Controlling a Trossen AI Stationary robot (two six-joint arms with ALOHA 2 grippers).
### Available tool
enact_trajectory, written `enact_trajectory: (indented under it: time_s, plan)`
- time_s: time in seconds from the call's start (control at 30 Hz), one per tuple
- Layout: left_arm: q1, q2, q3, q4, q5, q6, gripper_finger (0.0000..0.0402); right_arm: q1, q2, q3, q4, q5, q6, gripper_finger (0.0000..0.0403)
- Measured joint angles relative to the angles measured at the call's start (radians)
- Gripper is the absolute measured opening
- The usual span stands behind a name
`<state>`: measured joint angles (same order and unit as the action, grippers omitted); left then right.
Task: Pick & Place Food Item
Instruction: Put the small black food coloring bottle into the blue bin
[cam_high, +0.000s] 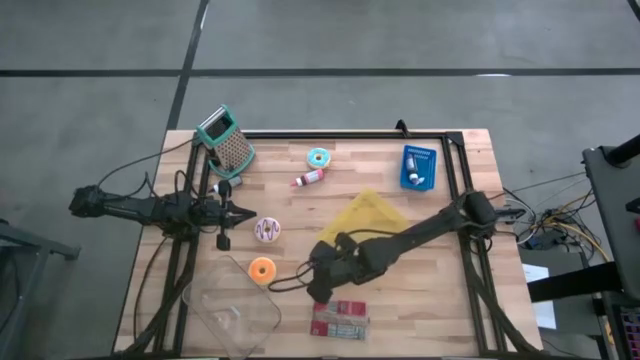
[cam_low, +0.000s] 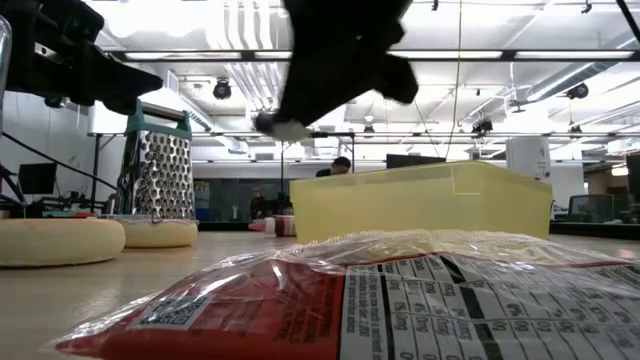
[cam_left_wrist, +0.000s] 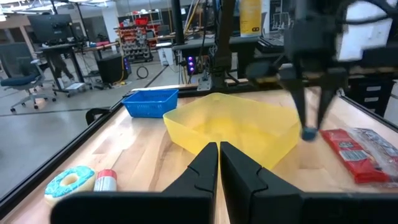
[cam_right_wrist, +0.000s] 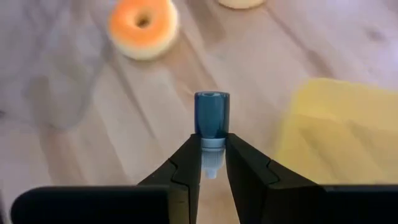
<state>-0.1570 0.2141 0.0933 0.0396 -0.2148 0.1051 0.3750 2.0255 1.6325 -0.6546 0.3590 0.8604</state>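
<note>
My right gripper (cam_right_wrist: 211, 144) is shut on a small blue bottle with a white cap (cam_right_wrist: 212, 115). It hangs above the table between the orange donut (cam_high: 262, 268) and the red snack bag (cam_high: 340, 320), near the yellow bowl (cam_high: 370, 215). It also shows in the left wrist view (cam_left_wrist: 313, 106). My left gripper (cam_left_wrist: 219, 155) is shut and empty at the table's left side (cam_high: 235, 212), pointing toward the bowl. A pink donut (cam_high: 267, 229) and a blue-frosted donut (cam_high: 319, 157) lie flat on the table. My right gripper pinches the bottle's white cap (cam_right_wrist: 211, 149) between its two fingers, just behind the blue body. The body (cam_left_wrist: 309, 132) sticks out past the fingertips. The fingers point down from above, and the bottle hangs cap up, clear of the table.
A metal grater (cam_high: 225, 138) stands at the far left. A blue basket (cam_high: 420, 165) sits at the far right. A small red bottle (cam_high: 308, 179) lies near the blue-frosted donut. A clear plastic container (cam_high: 235, 310) lies at the near left edge.
</note>
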Motion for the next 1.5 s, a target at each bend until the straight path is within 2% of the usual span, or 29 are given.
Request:
enact_trajectory:
  time_s: [0.13, 0.5, 0.7, 0.87, 0.97, 1.27, 1.5]
  plan:
    - [0.0, 0.005, 0.0, -0.005, 0.002, 0.0, 0.0023, -0.031, -0.08, -0.003, -0.149, 0.015, 0.035, 0.0063]
    - [0.0, 0.009, 0.0, -0.012, 0.007, 0.0, 0.0023, -0.138, -0.323, -0.044, -0.457, 0.165, 0.191, 0.0063]
    - [0.0, 0.015, 0.0, -0.015, 0.008, 0.0, 0.0023, -0.185, -0.412, -0.116, -0.618, 0.243, 0.389, 0.0063]
    - [0.0, 0.015, 0.0, -0.019, 0.008, 0.0, 0.0023, -0.247, -0.481, -0.243, -0.727, 0.247, 0.624, 0.0063]
    - [0.0, 0.015, 0.0, -0.019, 0.008, 0.0, 0.0023, -0.291, -0.532, -0.338, -0.734, 0.246, 0.674, 0.0063]
    - [0.0, 0.015, 0.0, -0.019, 0.008, 0.0, 0.0023, -0.445, -0.668, -0.622, -0.652, 0.244, 0.67, 0.0063]
    - [0.0, 0.015, 0.0, -0.019, 0.008, 0.0, 0.0023, -0.589, -0.79, -0.75, -0.481, 0.258, 0.497, 0.0063]
